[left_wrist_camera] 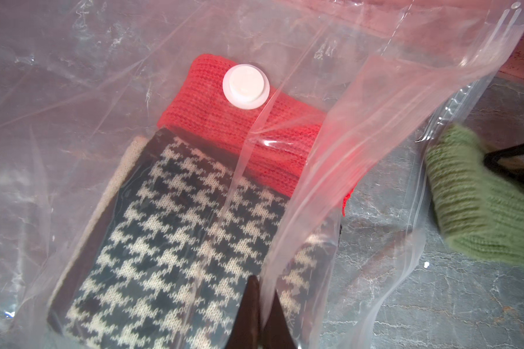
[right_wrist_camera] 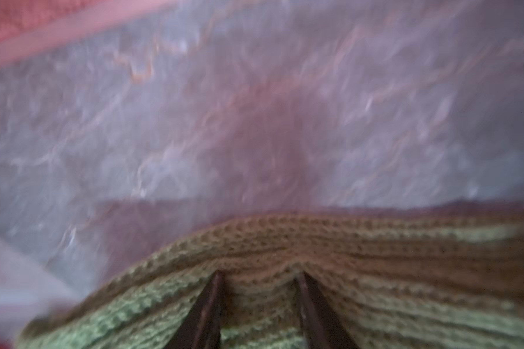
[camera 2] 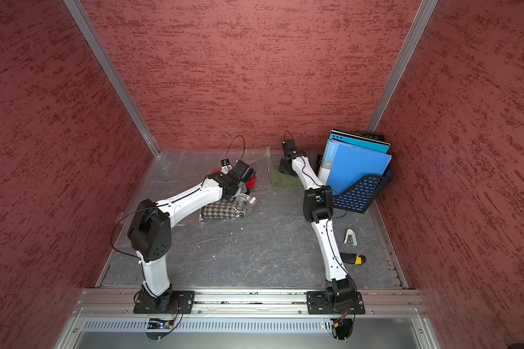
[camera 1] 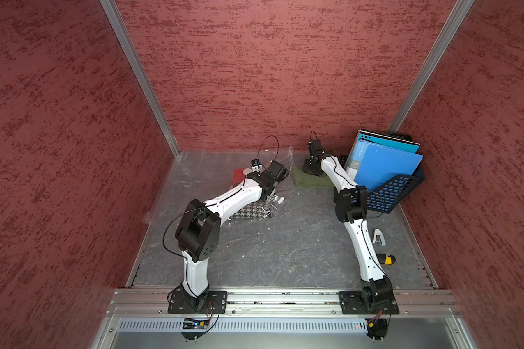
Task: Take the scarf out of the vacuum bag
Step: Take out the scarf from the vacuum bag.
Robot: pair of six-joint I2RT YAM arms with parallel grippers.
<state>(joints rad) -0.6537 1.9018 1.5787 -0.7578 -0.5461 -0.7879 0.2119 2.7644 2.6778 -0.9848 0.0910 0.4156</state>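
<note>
A grey marbled table [camera 1: 285,250] stands between red textured walls [camera 1: 285,75], with a blue basket [camera 1: 387,193] of folders at about two o'clock. The vacuum bag [camera 1: 188,187], clear and crinkled, lies at about eleven o'clock; the left gripper [left_wrist_camera: 262,302] is closed tight on a fold of its film, and a red scarf [left_wrist_camera: 224,127] (under the white valve cap [left_wrist_camera: 245,86]) and a houndstooth scarf [left_wrist_camera: 170,226] lie inside. The green scarf [camera 1: 310,181] lies outside the bag at about one o'clock, where the right gripper [right_wrist_camera: 259,290], jaws part-way apart, is at the knit.
</note>
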